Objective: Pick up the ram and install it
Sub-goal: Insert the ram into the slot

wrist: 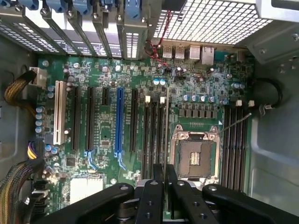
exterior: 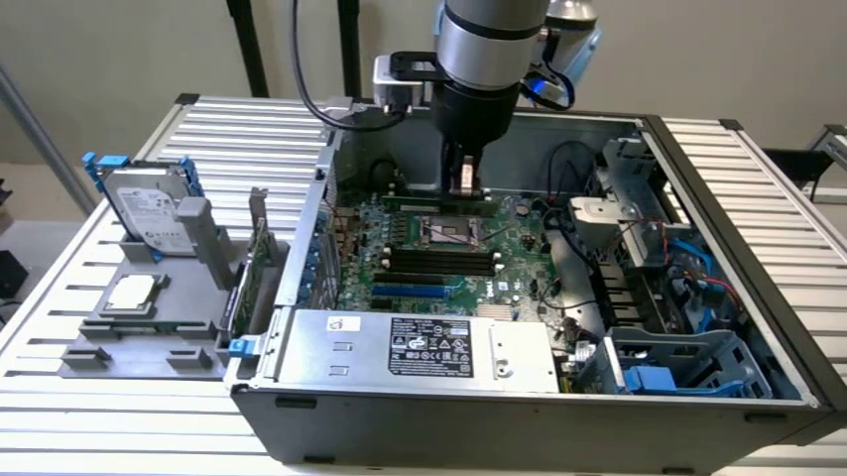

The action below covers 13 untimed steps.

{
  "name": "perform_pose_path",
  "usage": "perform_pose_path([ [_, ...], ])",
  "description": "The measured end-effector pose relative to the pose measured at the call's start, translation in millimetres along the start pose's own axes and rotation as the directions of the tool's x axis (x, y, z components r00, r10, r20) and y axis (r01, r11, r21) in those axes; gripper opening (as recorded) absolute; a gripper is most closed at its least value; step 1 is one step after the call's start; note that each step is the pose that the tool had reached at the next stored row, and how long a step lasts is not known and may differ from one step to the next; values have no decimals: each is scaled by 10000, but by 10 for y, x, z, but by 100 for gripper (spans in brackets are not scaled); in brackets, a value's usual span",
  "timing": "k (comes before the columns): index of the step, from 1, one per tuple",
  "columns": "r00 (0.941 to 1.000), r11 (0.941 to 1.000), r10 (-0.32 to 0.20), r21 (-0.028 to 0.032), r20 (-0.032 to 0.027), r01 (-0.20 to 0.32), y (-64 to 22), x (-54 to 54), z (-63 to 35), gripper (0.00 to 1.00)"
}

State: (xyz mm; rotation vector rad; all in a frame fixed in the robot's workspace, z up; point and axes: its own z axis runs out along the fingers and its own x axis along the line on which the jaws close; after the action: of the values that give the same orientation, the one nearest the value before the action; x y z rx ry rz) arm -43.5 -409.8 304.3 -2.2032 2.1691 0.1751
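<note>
RAM, a long, thin green circuit-board stick [wrist: 167, 140], is seen edge-on in the wrist view, clamped between the black fingers of the gripper [wrist: 166, 179]. The stick is held upright over the green motherboard [wrist: 117, 74], in line with the row of narrow black memory slots [wrist: 154, 135] beside the square silver processor socket [wrist: 195, 156]. Its lower edge is not yet touching a slot.

In the exterior view, the silver and black robot arm [exterior: 483, 59] is lowered straight down into the open grey computer case [exterior: 397, 416], near the case's back wall. The gripper [exterior: 463, 186] is pressed closed on the stick [exterior: 437, 201], which appears as a thin strip just above the board.

Inside the case, a grey power supply with a white label [exterior: 423, 347] is set along the front edge, and a grey drive cage with blue clips [exterior: 675, 362] is placed in the front corner at the exterior view's right.

Outside the case, on the ribbed metal table [exterior: 238, 119], a grey holder [exterior: 146, 317] is set at the exterior view's left. A silver hard drive in a blue frame [exterior: 139, 203] is stood upright in it, and an expansion card [exterior: 258, 248] is stood just beside the case wall.
</note>
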Motion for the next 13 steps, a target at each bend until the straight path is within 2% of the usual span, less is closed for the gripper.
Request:
perform_pose_path([
  [7, 9999, 10000, 8, -2, -147, -8, -31, 13, 114, 14],
  [13, 9997, 10000, 13, -3, -237, -13, -57, 25, 220, 14],
])
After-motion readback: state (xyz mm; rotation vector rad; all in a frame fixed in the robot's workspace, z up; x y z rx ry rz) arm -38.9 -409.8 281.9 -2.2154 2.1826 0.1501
